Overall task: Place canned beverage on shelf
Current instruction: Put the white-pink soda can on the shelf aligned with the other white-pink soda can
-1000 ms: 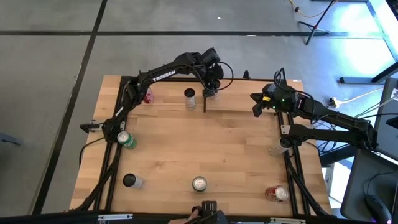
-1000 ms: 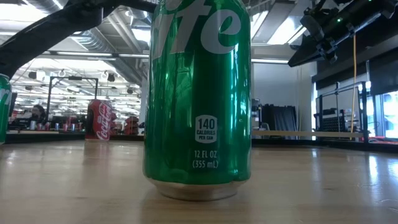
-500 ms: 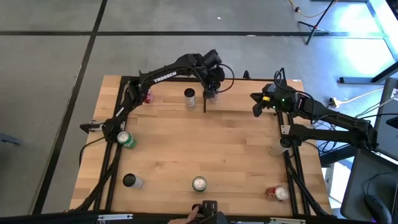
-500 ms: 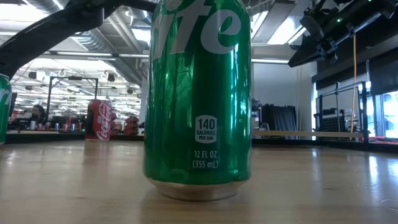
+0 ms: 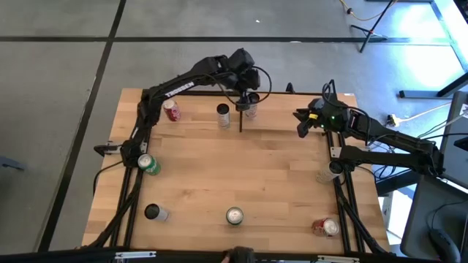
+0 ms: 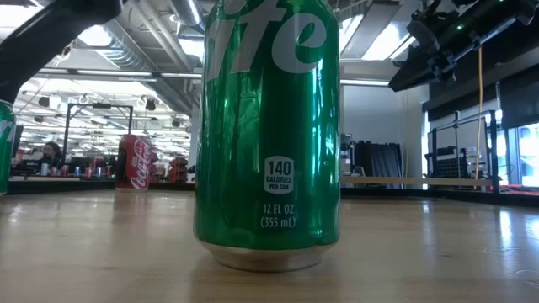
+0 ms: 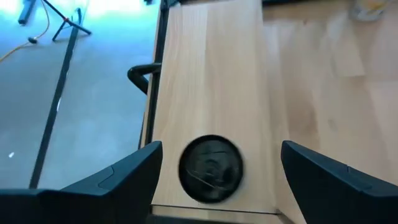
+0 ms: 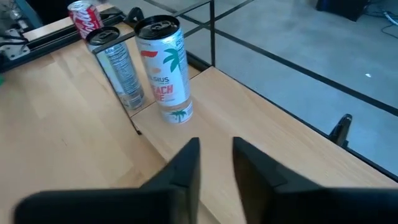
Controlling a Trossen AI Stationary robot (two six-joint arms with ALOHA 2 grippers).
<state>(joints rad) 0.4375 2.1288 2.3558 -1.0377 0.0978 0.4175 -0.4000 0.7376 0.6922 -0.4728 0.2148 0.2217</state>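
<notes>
Pale wooden plank surface [image 5: 219,175], seen from above, with several drink cans standing apart on it. Along its far edge sits the shelf [image 5: 292,111], a narrow light wooden board framed by thin black metal rods.

The left arm reaches across to the shelf's inner end. The left gripper [image 7: 219,152] hangs directly over the can with its two dark fingers spread wide, one on each side. It touches nothing and holds nothing. The right gripper [image 8: 216,155] waits over the shelf's other end. Its fingers are parted by only a narrow gap and it is empty.

Hazards, as judged from this position:
- The can stands close to the end of the board and just beside a black upright rod [image 5: 240,120].
- If the left gripper withdraws on a slant, a finger would likely clip the rim.
- A tall, narrow can would tip easily, either off the shelf end or against the slim silver can [image 8: 118,68] standing just beside it on the surface.
- A move by the right gripper along the board could also knock it.

The task's thing is a tall white beverage can [image 8: 163,68] with orange lettering and a green palm motif. It has a dark top with a pull tab and a plain metal base. It stands upright on the shelf board, free of both grippers, with no dent visible.
</notes>
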